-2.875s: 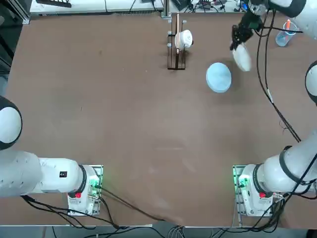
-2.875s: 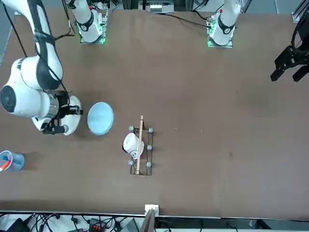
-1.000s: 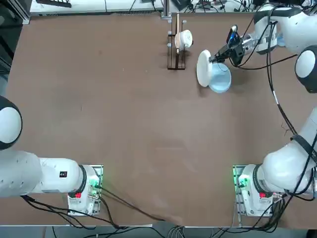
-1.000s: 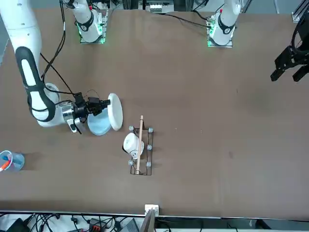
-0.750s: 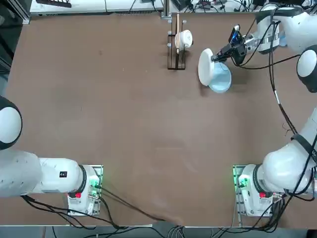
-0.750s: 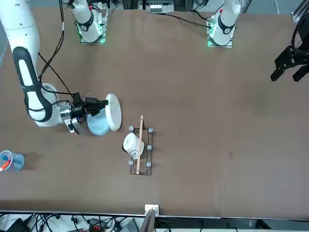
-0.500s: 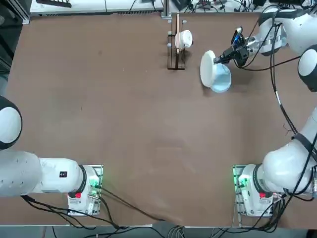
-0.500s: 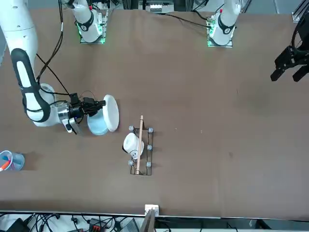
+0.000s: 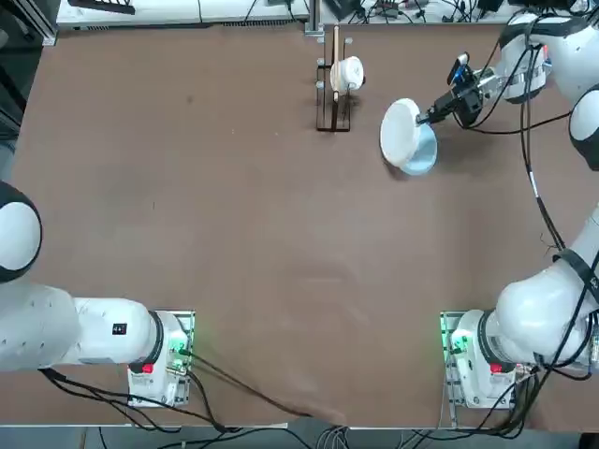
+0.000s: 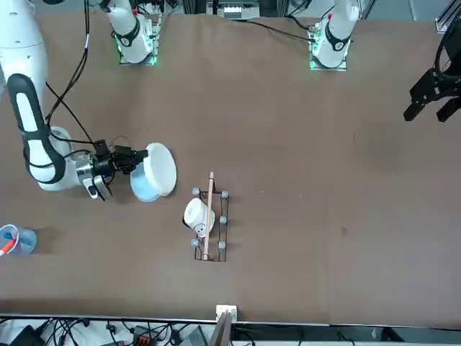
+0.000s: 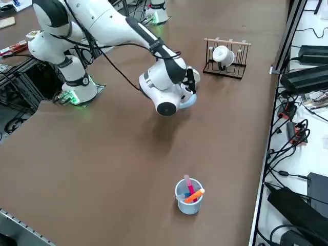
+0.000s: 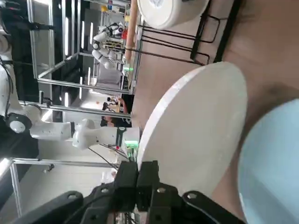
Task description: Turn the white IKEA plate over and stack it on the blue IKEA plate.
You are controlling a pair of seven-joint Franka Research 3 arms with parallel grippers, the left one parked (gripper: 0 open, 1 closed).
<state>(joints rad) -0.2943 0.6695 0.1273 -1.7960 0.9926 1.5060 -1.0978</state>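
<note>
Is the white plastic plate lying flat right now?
No, the white plastic plate is tilted: its edge is in the hand, its face slanting beside the pale blue plate.

Setting: robotics lab. White robot arms (image 9: 547, 290) bolted at the edge of a wide brown table (image 9: 281, 243); black cables (image 9: 253, 391) run loose across it. Side bench (image 11: 302, 154) carries electronics (image 11: 297, 132) and wiring. Metal framing (image 12: 60, 81) and strip lights (image 12: 66, 36) stand beyond.
</note>
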